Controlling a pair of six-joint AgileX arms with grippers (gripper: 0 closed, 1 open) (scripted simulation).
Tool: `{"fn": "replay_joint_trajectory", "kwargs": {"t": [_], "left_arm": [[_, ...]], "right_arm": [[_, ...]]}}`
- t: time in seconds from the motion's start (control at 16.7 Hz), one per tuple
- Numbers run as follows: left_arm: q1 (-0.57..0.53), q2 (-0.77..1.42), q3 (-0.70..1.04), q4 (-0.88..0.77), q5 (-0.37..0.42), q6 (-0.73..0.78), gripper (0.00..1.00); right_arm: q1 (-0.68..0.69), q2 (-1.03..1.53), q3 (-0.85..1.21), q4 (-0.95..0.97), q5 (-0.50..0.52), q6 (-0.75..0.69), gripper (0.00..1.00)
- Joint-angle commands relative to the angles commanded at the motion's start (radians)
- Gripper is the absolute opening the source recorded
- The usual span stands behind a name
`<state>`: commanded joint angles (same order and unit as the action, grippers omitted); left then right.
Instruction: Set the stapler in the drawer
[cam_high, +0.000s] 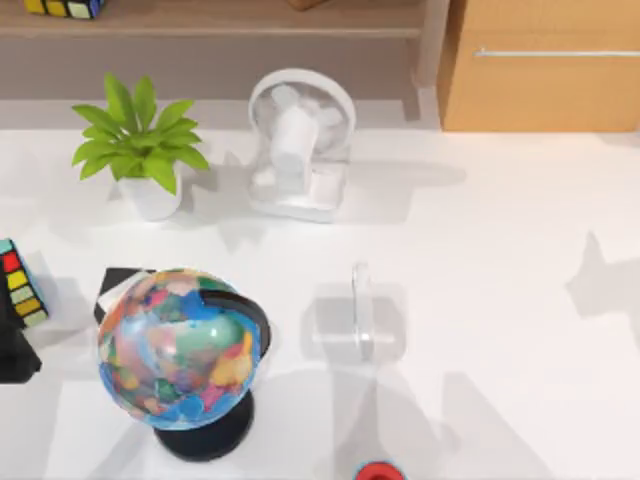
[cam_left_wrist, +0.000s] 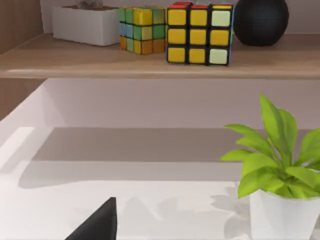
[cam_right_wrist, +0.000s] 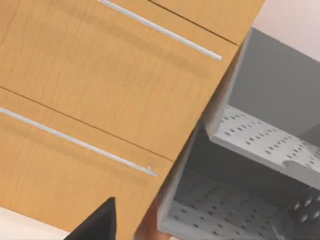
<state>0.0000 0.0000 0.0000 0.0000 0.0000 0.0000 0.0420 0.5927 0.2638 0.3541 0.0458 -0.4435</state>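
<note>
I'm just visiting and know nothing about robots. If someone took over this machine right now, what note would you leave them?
Grippers: a dark fingertip of the left gripper and of the right gripper shows at each wrist view's edge; open or shut can't be told.
Stapler: lying free on the table, right of the globe, in front of the fan.
Drawer: at the back right, front closed.
Done: nothing.
Left: open the drawer, pick up the stapler, set it inside.

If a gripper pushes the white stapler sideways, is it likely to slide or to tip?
It may tip: the stapler stands on a long, narrow base on the smooth white table. Its narrow top bar looks rigid and may be slippery to pinch. It looks small, so likely light.
</note>
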Motion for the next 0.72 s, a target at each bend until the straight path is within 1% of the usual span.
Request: {"fn": "replay_joint_trajectory", "kwargs": {"t": [0.48, 0.72], "left_arm": [[0.0, 0.0, 0.0, 0.0, 0.0, 0.0, 1.0], [0.0, 0.0, 0.0, 0.0, 0.0, 0.0, 1.0]], "right_arm": [[0.066, 0.808, 0.341, 0.46, 0.074, -0.557, 1.0], [0.098, 1.191, 0.497, 0.674, 0.114, -0.807, 1.0]]}}
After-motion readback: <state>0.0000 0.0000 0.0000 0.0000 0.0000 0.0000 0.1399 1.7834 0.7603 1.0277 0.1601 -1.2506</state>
